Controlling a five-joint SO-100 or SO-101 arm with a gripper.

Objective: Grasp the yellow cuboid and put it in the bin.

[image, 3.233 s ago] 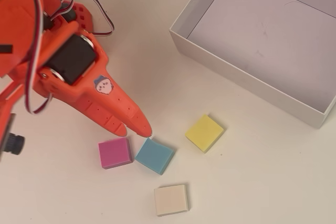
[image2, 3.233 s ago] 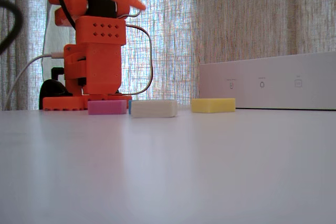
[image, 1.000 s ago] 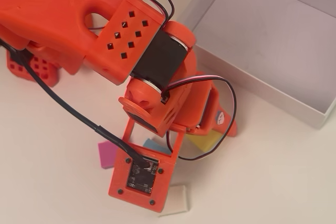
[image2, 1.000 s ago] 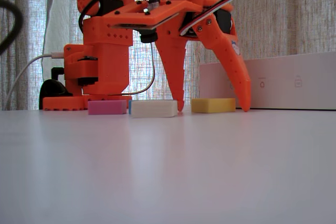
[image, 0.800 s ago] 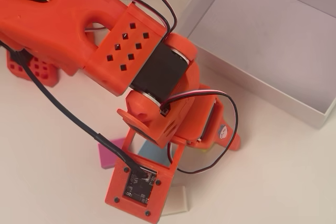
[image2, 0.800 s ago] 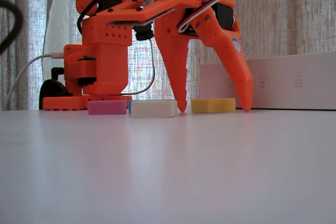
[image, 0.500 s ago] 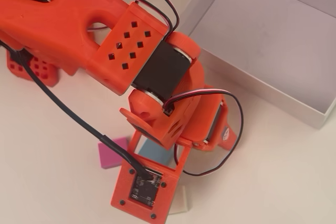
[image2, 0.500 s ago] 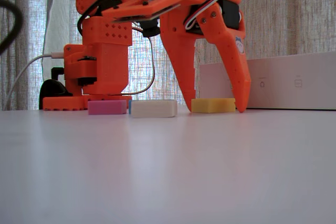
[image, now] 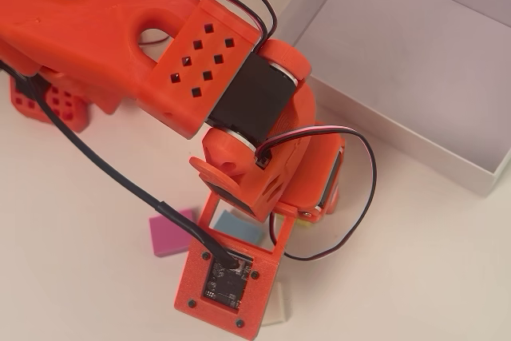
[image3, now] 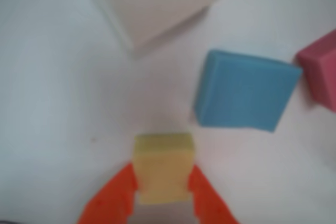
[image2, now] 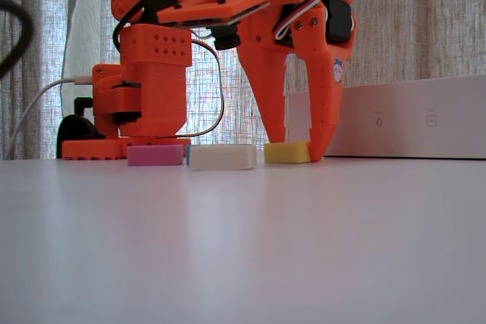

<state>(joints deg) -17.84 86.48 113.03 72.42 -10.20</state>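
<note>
1. Where the wrist view looks down past the fingers, the yellow cuboid (image3: pixel 163 174) sits between the two orange fingertips (image3: pixel 116 198), its sides touching both, so the gripper (image3: pixel 163 195) is closed on the block.
2. In that view the block's near and far edges run across the picture, square to the fingers; it looks nearly square, and no long axis can be told.
3. In the fixed view the yellow cuboid (image2: pixel 287 152) lies flat on the white table (image2: pixel 243 248), its broad face up, with the gripper (image2: pixel 296 149) standing over it, one finger at each end.
4. The overhead view hides the yellow block under the arm (image: pixel 160 45).
5. The bin (image: pixel 415 61) lies at the upper right of the overhead view, apart from the gripper; the part of its pale floor that shows holds nothing.
6. Beyond the held block in the wrist view lie a blue block (image3: pixel 244 90), a cream block (image3: pixel 157 1) and a pink block (image3: pixel 320 69), all on the table and clear of the fingers.
7. In the fixed view the cream block (image2: pixel 222 157) and pink block (image2: pixel 155 155) sit left of the yellow one.
</note>
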